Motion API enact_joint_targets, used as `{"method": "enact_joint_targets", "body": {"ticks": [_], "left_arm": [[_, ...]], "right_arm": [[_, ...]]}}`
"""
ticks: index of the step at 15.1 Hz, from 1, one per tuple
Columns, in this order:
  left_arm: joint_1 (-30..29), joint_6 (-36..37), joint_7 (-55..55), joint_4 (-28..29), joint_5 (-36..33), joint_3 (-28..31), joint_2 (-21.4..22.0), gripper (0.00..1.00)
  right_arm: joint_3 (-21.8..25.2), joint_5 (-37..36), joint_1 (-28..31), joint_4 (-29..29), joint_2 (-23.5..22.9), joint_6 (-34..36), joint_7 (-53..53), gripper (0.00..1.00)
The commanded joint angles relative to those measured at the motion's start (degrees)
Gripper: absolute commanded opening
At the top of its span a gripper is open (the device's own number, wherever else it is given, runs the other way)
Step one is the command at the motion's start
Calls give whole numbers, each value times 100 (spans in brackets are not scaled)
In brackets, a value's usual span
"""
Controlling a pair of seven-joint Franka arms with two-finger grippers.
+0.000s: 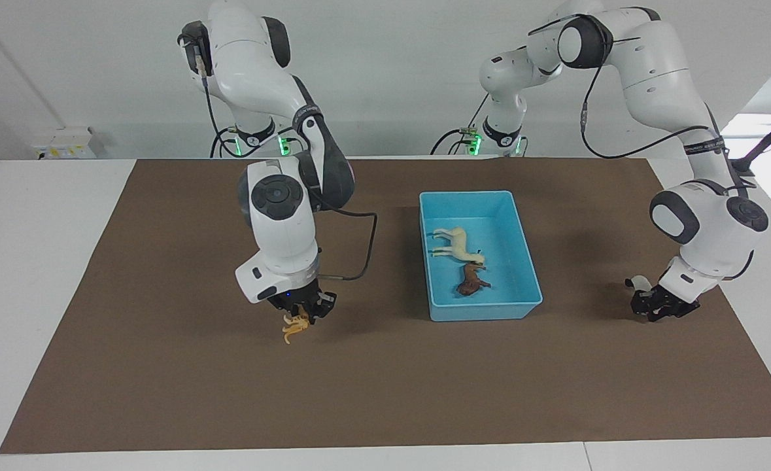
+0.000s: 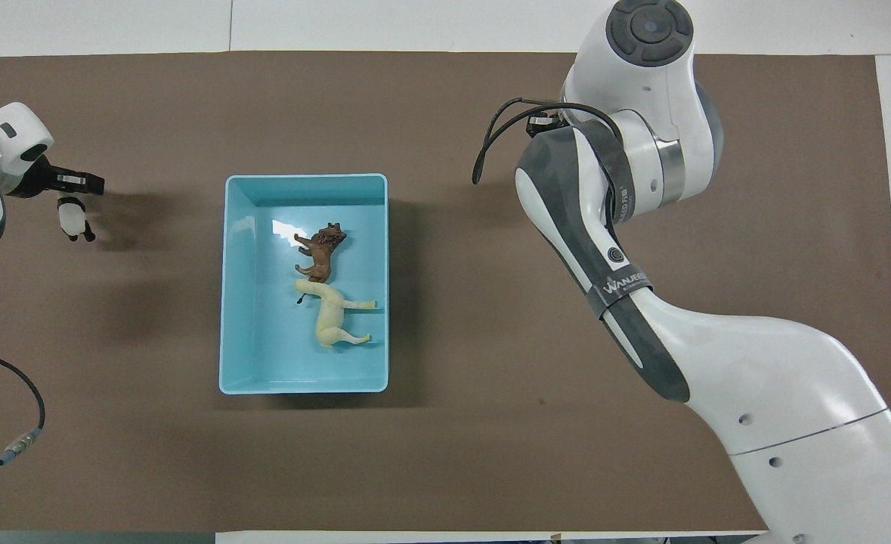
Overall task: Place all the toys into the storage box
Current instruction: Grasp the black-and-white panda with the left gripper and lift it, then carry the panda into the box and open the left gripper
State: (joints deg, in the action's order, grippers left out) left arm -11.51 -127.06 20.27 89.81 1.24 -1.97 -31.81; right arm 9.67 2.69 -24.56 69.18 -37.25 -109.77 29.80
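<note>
The light blue storage box (image 1: 483,307) (image 2: 305,384) stands mid-table. In it lie the cream-white horse (image 1: 456,243) (image 2: 330,317) and the brown lion (image 1: 471,282) (image 2: 321,253), both on their sides. My right gripper (image 1: 301,315) is shut on the orange tiger (image 1: 294,328) well above the mat, toward the right arm's end; the arm hides both in the overhead view. My left gripper (image 1: 658,307) (image 2: 67,182) is low over the mat at the left arm's end, holding the black-and-white panda (image 1: 638,283) (image 2: 73,219).
A brown mat (image 1: 385,392) (image 2: 490,453) covers the table. The right arm's elbow (image 2: 611,249) reaches over the mat beside the box. A cable (image 2: 7,446) loops in by the left arm.
</note>
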Motion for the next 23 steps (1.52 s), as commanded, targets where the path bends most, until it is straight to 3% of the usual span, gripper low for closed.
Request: {"method": "enact_joint_targets", "body": {"ticks": [1,5,8,10,11,12,13,16,18,21,23], "left_arm": [[447,1163,-959,-832,-150,127,25,0],[1369,1904,-3048,-851,7,65,683,0],[2370,1940,-4422,-273,25,91,1193,0],[2688,1861,-4716,289,16,74,1483,0],[2716,1852,-4655,509,16,74,1615,30],[2725,1834,-4646,668,16,65,1712,94],[2725,1852,-4628,696,16,65,1765,100],[2681,1843,-4637,635,16,74,1862,100],[2576,1948,-4567,582,16,135,2177,100],[1988,2500,-3621,477,8,135,2669,100],[1549,3001,-2882,293,-10,118,2776,100]], "right_arm": [[-53,-14,57,-1,77,140,-158,0],[-53,-14,66,-10,77,140,-158,0],[-62,-14,83,-10,77,131,-158,0],[-62,-5,83,-10,77,114,-158,0],[-62,-5,83,-10,77,105,-158,0],[-62,-5,83,-97,77,122,-158,0],[-62,3,83,-159,69,148,-158,0],[-79,21,75,-168,86,218,-158,0],[-114,47,40,-343,182,647,-132,0],[-315,554,-48,-835,306,1158,174,0],[-658,820,-301,-985,359,985,613,0]]}}
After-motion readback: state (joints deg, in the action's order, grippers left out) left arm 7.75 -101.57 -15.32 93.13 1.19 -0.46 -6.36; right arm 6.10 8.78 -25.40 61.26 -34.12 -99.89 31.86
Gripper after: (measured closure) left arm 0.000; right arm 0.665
